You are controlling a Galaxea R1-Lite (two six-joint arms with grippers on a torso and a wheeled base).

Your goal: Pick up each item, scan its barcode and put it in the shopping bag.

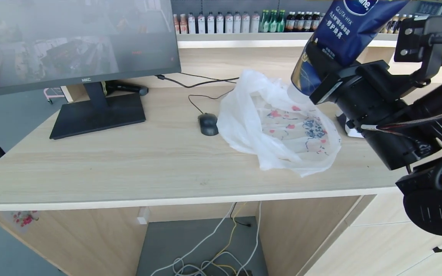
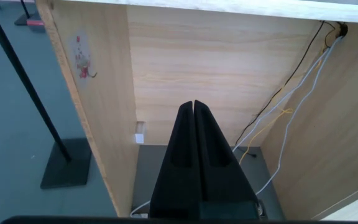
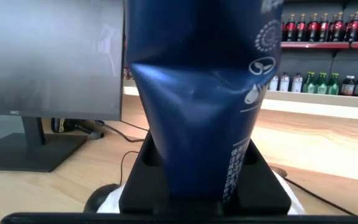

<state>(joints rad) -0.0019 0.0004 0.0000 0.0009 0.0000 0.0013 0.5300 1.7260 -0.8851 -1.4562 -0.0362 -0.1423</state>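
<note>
My right gripper (image 1: 322, 73) is shut on a dark blue tube (image 1: 343, 34) with a white cap, held high over the right side of the table, cap end down. The tube (image 3: 204, 93) stands between the jaws in the right wrist view. Its cap hangs just above the far right edge of the white plastic shopping bag (image 1: 278, 126), which lies crumpled on the table with red and blue print showing through. My left gripper (image 2: 194, 109) is shut with nothing in it, low beside the table's wooden side panel (image 2: 104, 106).
A monitor (image 1: 71, 42) on a black stand (image 1: 98, 115) occupies the table's left rear. A black mouse (image 1: 208, 124) lies just left of the bag, its cable running back. A handheld scanner (image 1: 125, 88) lies behind the stand. Bottles (image 1: 244, 22) line a far shelf. Cables (image 1: 221, 245) hang under the table.
</note>
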